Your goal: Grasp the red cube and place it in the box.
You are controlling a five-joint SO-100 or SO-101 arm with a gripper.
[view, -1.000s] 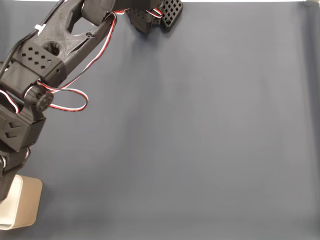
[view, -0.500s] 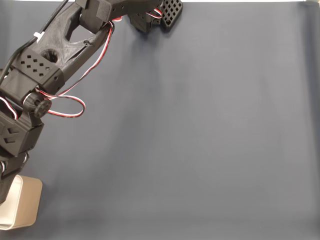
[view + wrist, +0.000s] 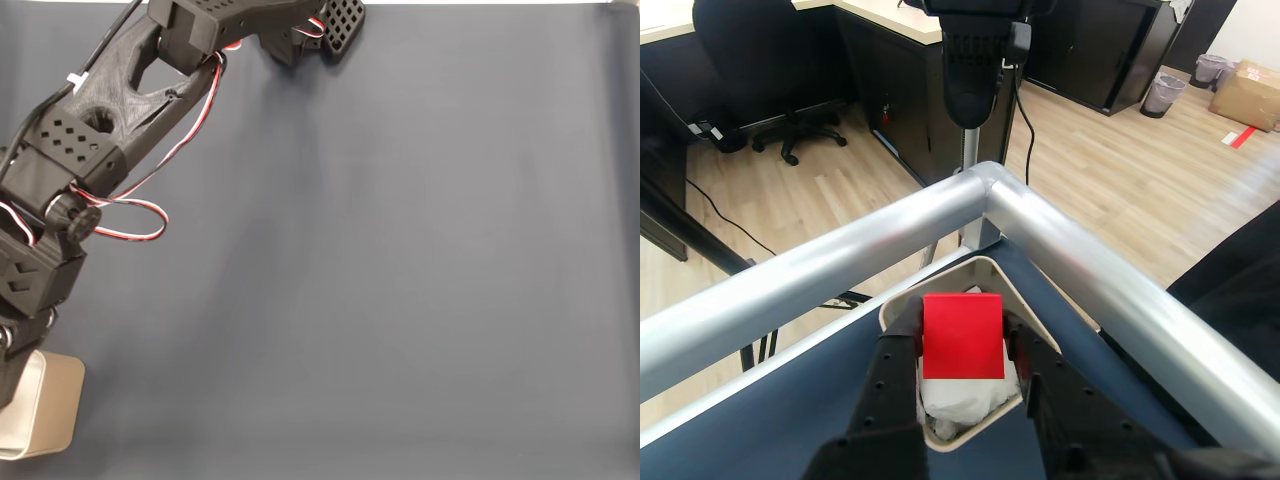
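Gripper pinches cube, lower centre of the wrist view, directly over the box.

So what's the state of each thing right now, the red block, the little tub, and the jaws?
red cube: clamped between the jaws, lifted above the box, not released.
box: upright, open-topped, something white and crumpled inside; stands at the table's corner.
gripper: jaws shut on the cube's two sides.
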